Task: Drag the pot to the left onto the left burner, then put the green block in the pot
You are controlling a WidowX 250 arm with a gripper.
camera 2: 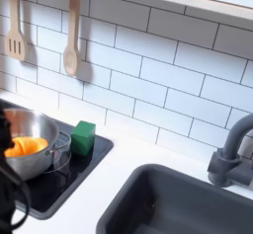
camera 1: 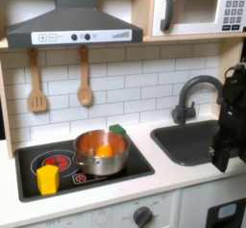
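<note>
The shiny pot [camera 1: 101,151] stands on the right half of the black cooktop [camera 1: 135,162], with an orange round piece [camera 1: 103,151] inside it. To the left of it in the first exterior view lies the left burner [camera 1: 58,161], a circle of red rings, uncovered. The green block [camera 1: 117,130] sits on the cooktop just behind the pot; in the second exterior view the green block [camera 2: 83,136] is to the right of the pot [camera 2: 30,147]. My black arm and gripper [camera 1: 222,161] hang over the sink, far right of the pot; the jaws are blurred.
A yellow cup-like piece [camera 1: 48,179] stands at the cooktop's front left corner. The sink [camera 1: 187,141] and dark faucet [camera 1: 197,92] are on the first exterior view's right. Two wooden utensils [camera 1: 85,78] hang on the tiled wall. A dark blurred shape [camera 2: 8,200] crosses the second exterior view's lower left.
</note>
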